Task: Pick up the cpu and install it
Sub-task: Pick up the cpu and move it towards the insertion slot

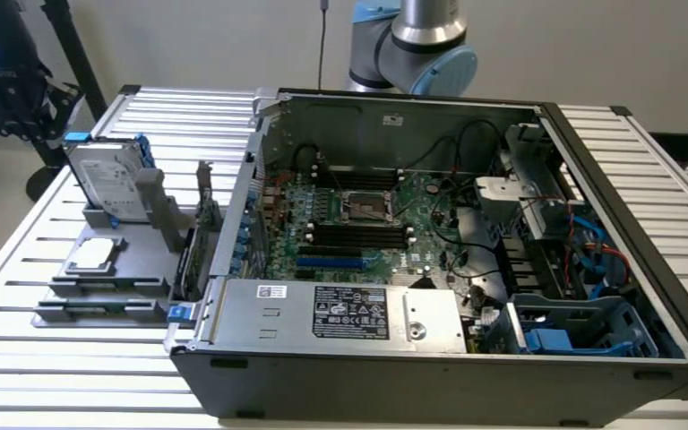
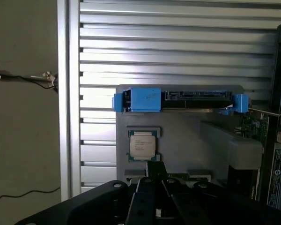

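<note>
Cpu (image 1: pixel 90 255) lies flat in its pocket on the grey holder (image 1: pixel 141 269) — outside the open computer case (image 1: pixel 440 381). Gripper (image 2: pixel 154 168) hovers over it, empty — fingers seemingly pressed together, though partly hidden.

Cpu (image 2: pixel 142 145) lying flat in a recess of a grey holder (image 2: pixel 187 140), hard drive in blue bracket (image 2: pixel 178 101) standing on edge just beside it, slatted metal surface (image 2: pixel 178 42) underneath, dark pincer (image 2: pixel 154 176) near the cpu, black cable (image 2: pixel 23 78) on the floor beside the surface
</note>
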`<state>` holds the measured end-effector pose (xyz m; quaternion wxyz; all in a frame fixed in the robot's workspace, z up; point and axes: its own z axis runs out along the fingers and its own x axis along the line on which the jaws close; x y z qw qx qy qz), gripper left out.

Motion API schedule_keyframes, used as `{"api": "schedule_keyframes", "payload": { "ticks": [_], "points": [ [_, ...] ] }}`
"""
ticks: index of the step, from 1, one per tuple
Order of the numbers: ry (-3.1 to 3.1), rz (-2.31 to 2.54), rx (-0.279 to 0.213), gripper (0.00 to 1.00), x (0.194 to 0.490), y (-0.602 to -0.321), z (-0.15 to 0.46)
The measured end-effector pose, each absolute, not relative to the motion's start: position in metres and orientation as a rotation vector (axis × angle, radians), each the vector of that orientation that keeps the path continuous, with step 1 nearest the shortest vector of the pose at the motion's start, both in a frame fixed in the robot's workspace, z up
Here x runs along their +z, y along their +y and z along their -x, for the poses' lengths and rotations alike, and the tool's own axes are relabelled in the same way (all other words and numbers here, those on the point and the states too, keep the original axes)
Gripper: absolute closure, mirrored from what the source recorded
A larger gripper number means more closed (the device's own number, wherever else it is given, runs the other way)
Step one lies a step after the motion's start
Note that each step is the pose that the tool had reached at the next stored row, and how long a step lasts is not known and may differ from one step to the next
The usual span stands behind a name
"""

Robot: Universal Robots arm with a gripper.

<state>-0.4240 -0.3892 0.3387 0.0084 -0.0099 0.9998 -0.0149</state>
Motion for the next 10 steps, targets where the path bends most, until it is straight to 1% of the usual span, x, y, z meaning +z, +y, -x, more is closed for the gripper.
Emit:
{"api": "schedule_keyframes", "payload": {
  "ticks": [1,2,3,4,5,9,10],
  "points": [
    [3.124,0.033,-0.047,0.89,0.3387,-0.3892,0.4240],
    [3.124,0.035,-0.047,0.83,0.3387,-0.3892,0.4240],
    [3.124,0.037,-0.047,0.83,0.3387,-0.3892,0.4240],
    [3.124,0.038,-0.047,0.76,0.3387,-0.3892,0.4240],
    [3.124,0.040,-0.047,0.76,0.3387,-0.3892,0.4240],
    [3.124,0.045,-0.046,0.53,0.3387,-0.3892,0.4240],
    [3.124,0.045,-0.046,0.53,0.3382,-0.3892,0.4240]
  ]
}}
